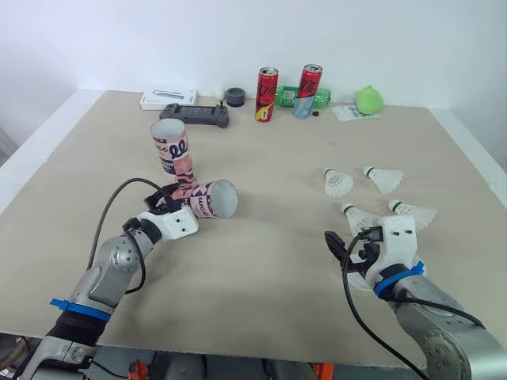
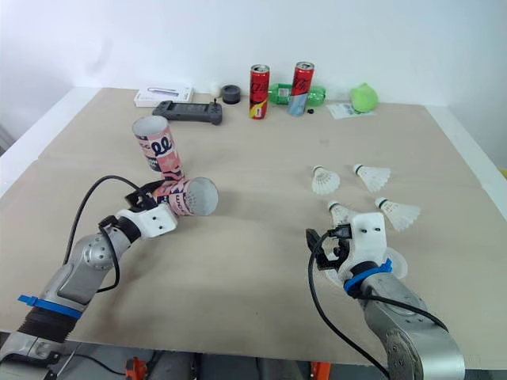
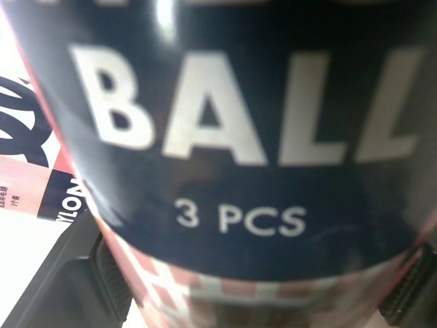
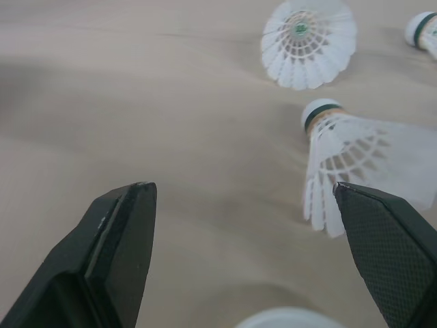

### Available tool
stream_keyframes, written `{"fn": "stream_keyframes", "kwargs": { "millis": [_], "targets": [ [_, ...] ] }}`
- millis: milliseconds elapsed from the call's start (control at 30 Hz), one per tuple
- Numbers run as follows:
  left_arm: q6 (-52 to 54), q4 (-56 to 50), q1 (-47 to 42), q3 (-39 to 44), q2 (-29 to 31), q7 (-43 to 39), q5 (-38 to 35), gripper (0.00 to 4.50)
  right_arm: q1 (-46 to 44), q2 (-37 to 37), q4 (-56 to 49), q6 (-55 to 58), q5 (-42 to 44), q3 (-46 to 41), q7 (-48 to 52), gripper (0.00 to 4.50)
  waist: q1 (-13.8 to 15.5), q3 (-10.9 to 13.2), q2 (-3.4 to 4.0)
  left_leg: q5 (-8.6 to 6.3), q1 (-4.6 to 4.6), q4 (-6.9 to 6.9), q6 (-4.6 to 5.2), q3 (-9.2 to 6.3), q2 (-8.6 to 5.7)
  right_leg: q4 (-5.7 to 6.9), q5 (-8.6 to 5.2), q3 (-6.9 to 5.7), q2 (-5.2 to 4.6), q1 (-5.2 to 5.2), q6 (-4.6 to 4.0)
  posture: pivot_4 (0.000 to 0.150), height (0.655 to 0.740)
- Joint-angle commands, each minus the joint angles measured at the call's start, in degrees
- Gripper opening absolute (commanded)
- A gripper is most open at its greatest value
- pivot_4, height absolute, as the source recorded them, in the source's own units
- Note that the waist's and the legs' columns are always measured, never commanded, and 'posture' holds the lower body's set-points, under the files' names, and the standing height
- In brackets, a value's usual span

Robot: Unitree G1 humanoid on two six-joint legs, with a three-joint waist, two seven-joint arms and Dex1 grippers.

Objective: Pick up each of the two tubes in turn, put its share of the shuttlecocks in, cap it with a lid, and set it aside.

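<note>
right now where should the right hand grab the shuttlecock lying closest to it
Take the shuttlecock by its feather skirt, leaving the cork free to go into the tube first. It lies on its side on the table, so come in at a low slant with the open right hand, one finger on each side of the skirt. The flared feathers fit between the open fingers and can be pinched.

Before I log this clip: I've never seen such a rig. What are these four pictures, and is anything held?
It is a two-armed humanoid robot. The two wide pictures come from cameras in its head, looking down over a table; the two close-ups come from a camera on each wrist. The left gripper is shut on a patterned tube held on its side, mouth open; a second tube stands behind it. The right gripper is open and empty, beside four shuttlecocks. Two cans stand at the far edge.
</note>
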Motion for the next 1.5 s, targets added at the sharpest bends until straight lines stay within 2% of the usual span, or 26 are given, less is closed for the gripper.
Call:
{"fn": "stream_keyframes", "kwargs": {
  "millis": [33, 67, 133, 233, 267, 300, 367, 400, 467, 600, 733, 933, 1133, 1267, 1333, 1367, 1400, 1467, 1500],
  "targets": [
    [-0.02, -0.87, 0.57, -0.74, -0.53, -0.20, -0.19, 4.01, -3.96, 0.59, 5.87, -3.38, -2.42, 0.18, -0.67, 4.44, -0.07, 0.00, 0.00, 0.00, 0.00, 0.00, 0.00, 0.00, 0.00, -0.02, 0.00, 0.00, 0.00, 0.01, 0.00, 0.150, 0.7400],
    [0.12, -1.09, 0.73, -0.71, -0.55, -0.16, -0.15, 4.01, -5.36, 0.95, 8.30, -4.53, -3.18, 0.68, -0.82, 3.94, -0.13, 0.00, 0.00, 0.00, 0.00, 0.00, 0.00, 0.01, -0.01, -0.04, 0.01, 0.01, -0.01, 0.01, 0.02, 0.150, 0.7400],
    [0.36, -1.60, 1.08, -0.65, -0.57, -0.06, -0.03, 4.01, -7.05, 1.11, 12.04, -6.49, -4.47, 1.54, -0.49, 3.37, -0.12, 0.00, 0.00, 0.00, 0.00, 0.00, 0.00, 0.00, -0.01, -0.04, 0.02, 0.00, -0.01, 0.01, 0.03, 0.150, 0.7400],
    [0.92, -2.34, 1.44, -0.33, -0.50, 0.15, 0.16, 4.01, -8.76, 0.67, 16.25, -9.00, -6.00, 2.22, 0.36, 1.92, -0.08, 0.00, 0.01, 0.00, 0.00, -0.05, 0.00, -0.01, -0.01, -0.03, 0.00, 0.00, 0.00, 0.01, 0.00, 0.150, 0.7400],
    [1.07, -2.59, 1.57, -0.25, -0.48, 0.16, 0.16, 4.01, -8.99, 0.54, 17.16, -9.68, -6.38, 2.29, 0.63, 1.28, -0.07, 0.00, 0.01, 0.00, -0.02, -0.07, 0.00, -0.01, -0.03, -0.04, 0.00, 0.01, 0.00, 0.01, 0.02, 0.150, 0.7400],
    [1.20, -2.78, 1.66, -0.20, -0.47, 0.14, 0.15, 4.01, -9.14, 0.18, 17.80, -10.18, -6.63, 2.35, 1.12, 1.15, -0.04, 0.00, 0.01, 0.00, -0.02, -0.07, 0.00, -0.01, -0.03, -0.04, 0.01, 0.01, 0.00, 0.01, 0.04, 0.150, 0.7400],
    [1.41, -3.15, 1.87, -0.12, -0.39, 0.10, 0.16, 4.01, -9.08, -0.89, 17.79, -10.71, -6.51, 2.09, 2.65, 0.23, -0.04, 0.00, 0.02, -0.02, -0.04, -0.09, 0.00, -0.03, -0.05, -0.04, 0.02, 0.01, -0.01, 0.01, 0.16, 0.150, 0.7400],
    [1.56, -3.31, 1.95, -0.07, -0.34, 0.09, 0.15, 4.01, -8.94, -1.66, 17.27, -10.62, -6.09, 1.81, 3.73, 0.11, -0.05, 0.00, 0.02, -0.02, -0.04, -0.09, 0.00, -0.03, -0.05, -0.04, 0.02, 0.01, -0.01, 0.01, 0.17, 0.150, 0.7400],
    [1.88, -3.65, 2.19, 0.08, -0.18, 0.03, 0.11, 4.01, -8.28, -4.93, 14.01, -10.54, -3.94, 1.61, 8.67, 0.11, -0.09, 0.00, 0.02, -0.02, -0.04, -0.09, 0.00, -0.03, -0.05, -0.04, 0.01, 0.02, -0.01, 0.01, 0.15, 0.150, 0.7400],
    [2.24, -3.74, 2.29, -0.08, -0.19, -0.11, 0.14, 4.01, -10.14, -10.63, 5.79, -10.74, 5.69, 2.39, 20.97, 0.11, -0.15, 0.05, 0.12, -0.02, -0.01, -0.09, 0.00, -0.03, -0.05, -0.03, -0.01, 0.03, 0.00, 0.02, 0.14, 0.150, 0.7400],
    [2.36, -3.18, 1.61, -0.75, -0.52, -0.35, 0.13, 4.01, -18.41, -12.55, 1.98, -9.20, 12.06, 9.27, 27.91, 0.11, -0.31, 0.05, 0.12, -0.01, 0.03, -0.06, 0.01, -0.07, -0.02, -0.03, -0.05, 0.03, 0.04, 0.04, 0.12, 0.150, 0.7400],
    [2.09, -2.22, 0.69, -1.33, -0.75, -0.52, 0.09, 4.01, -30.86, -11.41, 9.13, -11.95, 4.54, 25.24, 31.13, 0.11, -0.11, 0.02, 0.06, 0.02, 0.02, 0.03, 0.05, -0.07, -0.04, -0.05, -0.01, 0.02, 0.02, 0.07, 0.13, 0.150, 0.7400],
    [2.51, -2.92, 0.83, -1.11, -0.73, -0.43, 0.15, 4.01, -37.22, -8.09, 17.34, -17.22, -3.83, 33.48, 31.31, 0.11, -0.10, 0.03, 0.07, 0.00, -0.09, -0.01, 0.02, -0.07, -0.08, -0.08, 0.07, 0.02, 0.00, 0.00, 0.25, 0.150, 0.7400],
    [2.90, -3.60, 1.52, -0.81, -0.62, -0.16, 0.25, 4.01, -39.20, -5.34, 17.20, -16.46, -1.18, 31.27, 32.74, 1.29, -0.12, 0.03, 0.07, 0.00, -0.10, -0.06, 0.03, -0.11, -0.07, -0.07, 0.08, 0.01, 0.02, -0.01, 0.28, 0.150, 0.7400],
    [3.03, -3.81, 1.67, -0.83, -0.69, -0.06, 0.30, 4.01, -39.57, -5.73, 16.09, -15.38, 1.00, 29.46, 34.51, 2.17, -0.08, 0.03, 0.06, 0.00, -0.13, -0.04, 0.03, -0.11, -0.08, -0.07, 0.08, 0.01, 0.01, 0.00, 0.27, 0.150, 0.7400],
    [3.11, -3.88, 1.70, -0.83, -0.74, 0.01, 0.34, 4.01, -39.70, -6.33, 15.38, -14.51, 2.76, 28.27, 35.81, 2.30, -0.10, 0.03, 0.07, 0.00, -0.13, -0.04, 0.02, -0.11, -0.08, -0.08, 0.08, 0.01, 0.00, 0.01, 0.27, 0.150, 0.7400],
    [3.19, -3.94, 1.73, -0.78, -0.76, 0.11, 0.37, 4.01, -40.04, -7.26, 14.80, -13.52, 4.54, 26.83, 37.11, 2.96, -0.10, 0.03, 0.07, 0.00, -0.13, -0.04, 0.02, -0.11, -0.08, -0.08, 0.08, 0.01, 0.00, 0.00, 0.27, 0.150, 0.7400],
    [3.31, -3.92, 1.70, -0.71, -0.80, 0.30, 0.39, 4.01, -41.20, -9.28, 15.03, -12.45, 6.42, 24.61, 39.13, 2.96, -0.13, 0.04, 0.08, 0.00, -0.13, -0.04, 0.03, -0.12, -0.08, -0.07, 0.08, 0.00, 0.01, -0.01, 0.27, 0.150, 0.7400],
    [3.35, -3.85, 1.63, -0.73, -0.85, 0.37, 0.41, 4.01, -42.11, -10.40, 15.98, -12.63, 6.16, 24.08, 39.84, 2.82, -0.14, 0.04, 0.08, 0.00, -0.12, -0.04, 0.03, -0.12, -0.08, -0.07, 0.08, 0.01, 0.01, -0.01, 0.27, 0.150, 0.7400]
  ]
}}
